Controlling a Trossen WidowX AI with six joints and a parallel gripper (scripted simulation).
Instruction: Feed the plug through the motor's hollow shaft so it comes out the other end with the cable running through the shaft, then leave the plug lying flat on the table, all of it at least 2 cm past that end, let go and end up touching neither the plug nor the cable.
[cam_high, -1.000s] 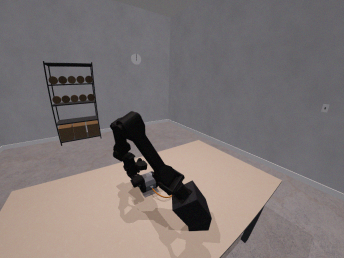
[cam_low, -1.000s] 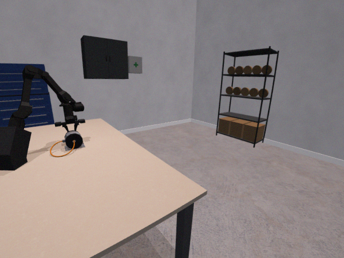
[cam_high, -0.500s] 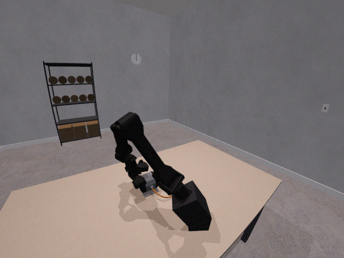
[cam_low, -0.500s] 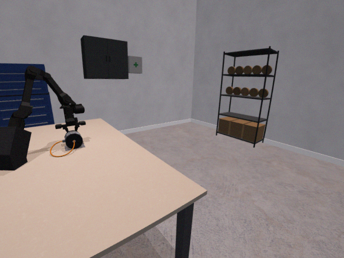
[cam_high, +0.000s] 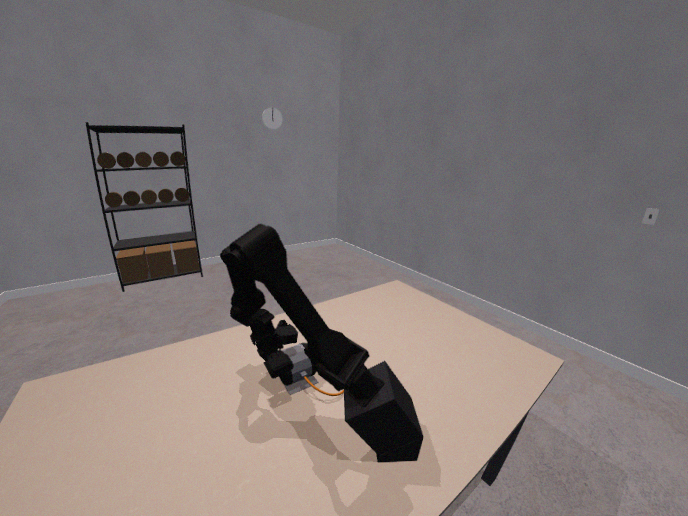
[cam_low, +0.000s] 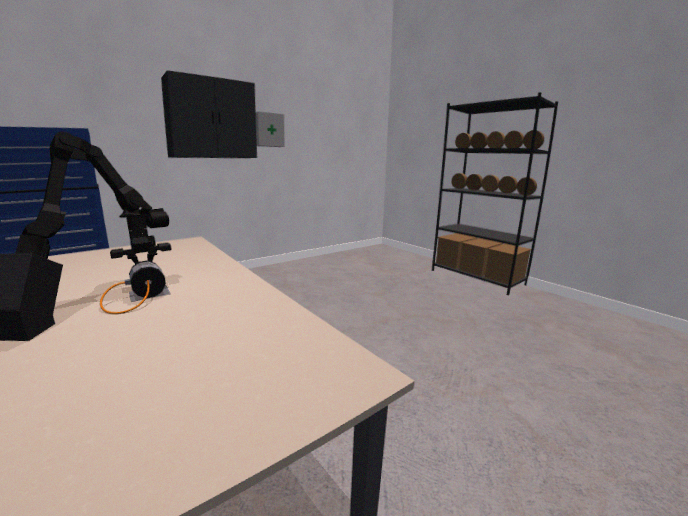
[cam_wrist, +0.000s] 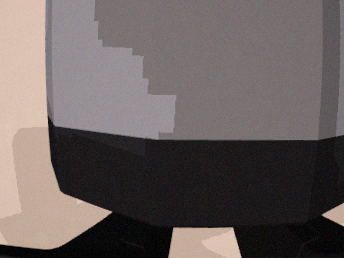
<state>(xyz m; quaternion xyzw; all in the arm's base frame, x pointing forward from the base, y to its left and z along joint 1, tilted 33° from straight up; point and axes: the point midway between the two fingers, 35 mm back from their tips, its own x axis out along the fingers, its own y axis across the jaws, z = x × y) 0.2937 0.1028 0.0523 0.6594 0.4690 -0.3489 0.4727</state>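
Note:
The motor, a grey cylinder with black ends, lies on its side on the table; it also shows in the exterior view. The orange cable loops on the table and enters the shaft at the motor's near face; it also shows in the top view. My gripper points down at the motor's far end. In the wrist view the motor fills the frame and my fingers stand narrowly apart below it. Their tips and the plug are hidden behind the motor.
The arm's black base stands on the table close to the motor, on the cable side. A shelf rack stands on the floor far from the table.

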